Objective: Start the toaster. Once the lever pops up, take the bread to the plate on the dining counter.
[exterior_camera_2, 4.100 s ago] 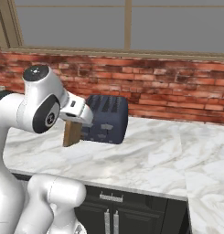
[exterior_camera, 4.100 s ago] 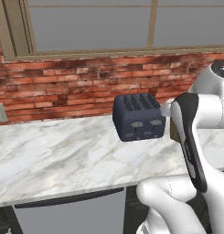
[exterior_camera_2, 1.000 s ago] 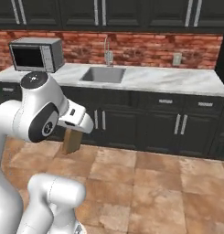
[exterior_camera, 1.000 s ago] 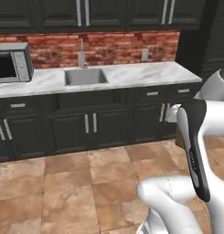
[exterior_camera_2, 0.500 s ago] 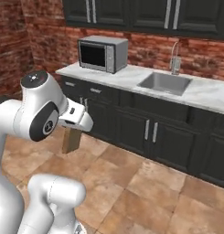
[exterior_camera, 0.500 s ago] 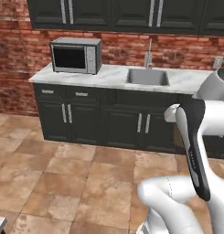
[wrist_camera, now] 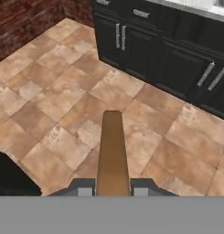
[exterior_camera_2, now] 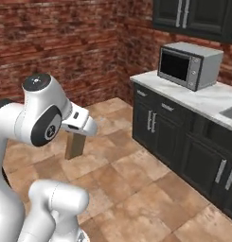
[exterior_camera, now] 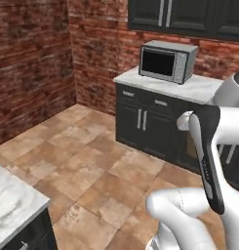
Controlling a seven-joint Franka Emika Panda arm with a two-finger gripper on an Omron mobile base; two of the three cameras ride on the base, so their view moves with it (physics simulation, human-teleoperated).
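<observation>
Transit step, judged: toasting looks done and the bread is being carried toward the dining counter; no plate to be seen here.

Landmark: the microwave [exterior_camera: 169, 61], sitting on a marbled worktop [exterior_camera: 199, 87] against the brick wall [exterior_camera_2: 65, 42]. Below the microwave, dark base cabinets [exterior_camera: 145, 122] with bar handles. In front of those, open tan tile floor [exterior_camera: 82, 161]. Far across the floor from the microwave, at the near-left corner of the left base view, a marbled slab corner [exterior_camera: 13, 205] over a dark base, probably the dining counter, can't confirm.

Arm: folded tight near the base, well short of the microwave cabinets, with the hand [wrist_camera: 112, 185] tilted down at the floor. The hand is clamped shut on the bread slice [wrist_camera: 112, 151]; in the hand view the slice stands edge-on between the two fingertips [wrist_camera: 83, 188] and sticks out forward. In the right base view the slice [exterior_camera_2: 75, 145] hangs below the wrist, in the air, nothing touching it.

Next move calls for: getting the base to the dining counter, finding the plate, then extending the arm and lowering the slice flat onto it before releasing. Risk: narrow edge grip, slice could slip while driving.
</observation>
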